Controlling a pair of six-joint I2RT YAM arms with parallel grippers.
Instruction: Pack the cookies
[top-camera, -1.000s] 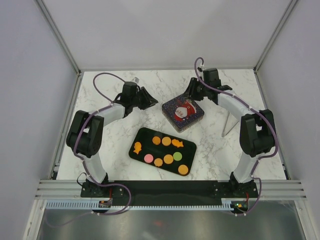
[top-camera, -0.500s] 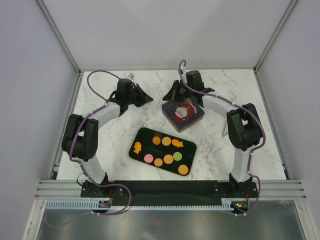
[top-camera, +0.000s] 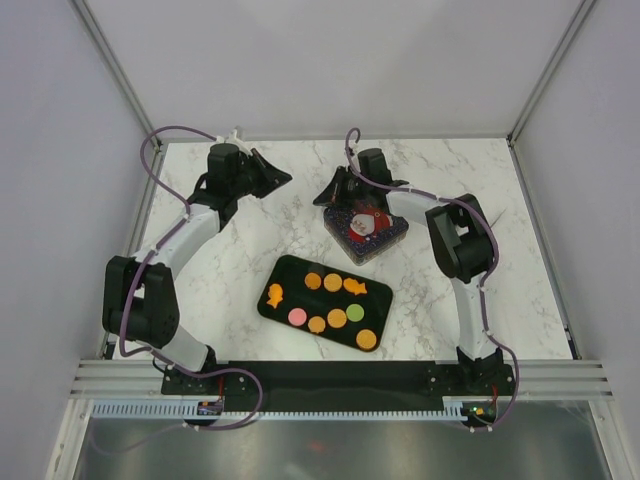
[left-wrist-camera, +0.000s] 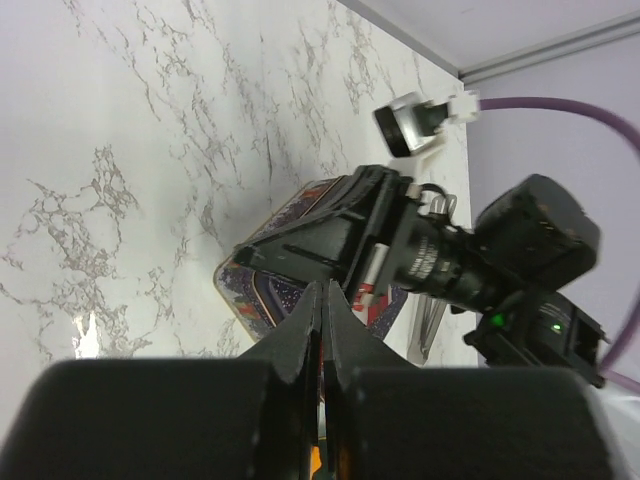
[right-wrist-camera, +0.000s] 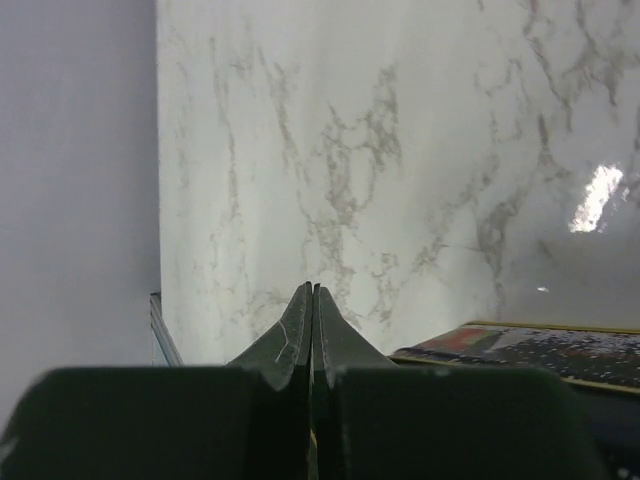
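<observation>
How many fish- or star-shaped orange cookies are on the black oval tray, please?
2 shaped orange cookies: one at the left end of the black tray, one in its far row, right of centre. None appears hidden.

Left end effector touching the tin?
Apart. The top view shows bare marble table between the left end effector and the tin.

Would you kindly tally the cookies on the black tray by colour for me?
Orange cookies: 7
Pink cookie: 1
Green cookie: 1
Total: 9
</observation>
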